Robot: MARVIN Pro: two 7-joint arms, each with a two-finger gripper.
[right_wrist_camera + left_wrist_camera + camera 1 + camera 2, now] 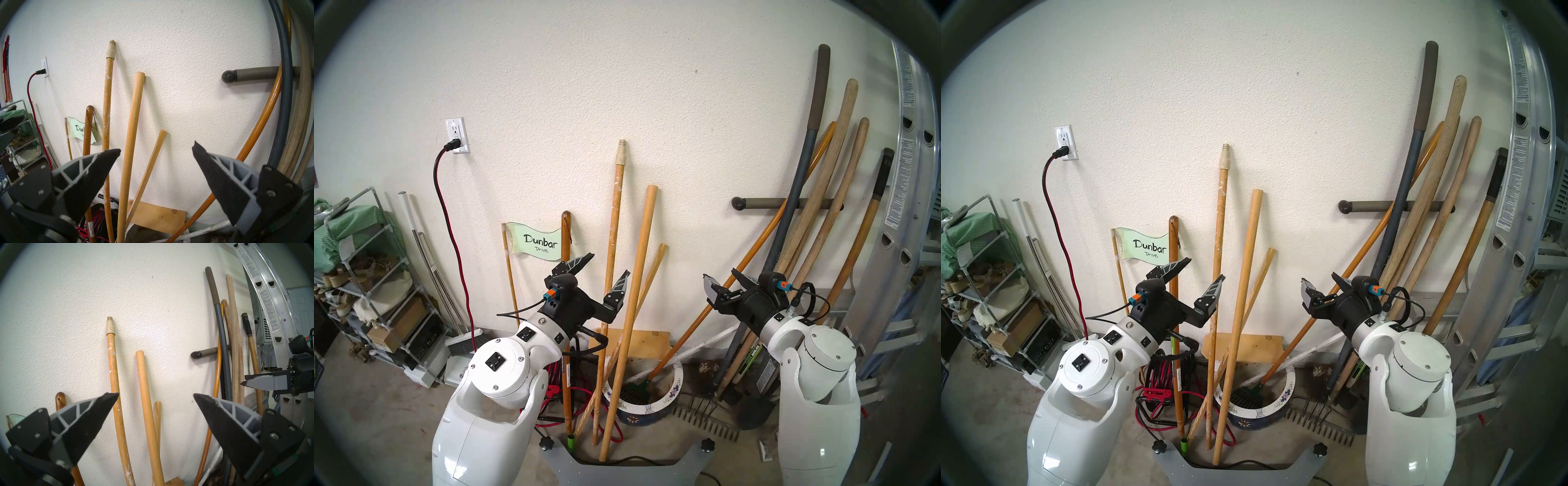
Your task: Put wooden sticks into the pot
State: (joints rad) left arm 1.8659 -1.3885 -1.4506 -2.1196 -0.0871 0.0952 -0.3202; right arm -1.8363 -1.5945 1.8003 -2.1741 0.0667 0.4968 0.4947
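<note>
Both sets of fingers wide, empty: left gripper (600, 268) just left of sticks (633, 295) leaning on wall; right gripper (726, 277) in clear air. Pot (667, 400) on floor below, between arms.

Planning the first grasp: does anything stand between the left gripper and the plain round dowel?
Yes: the speckled pole stands between the open left gripper and the plain round dowel, passing beside the left-hand of its fingers. Neither is gripped.
</note>
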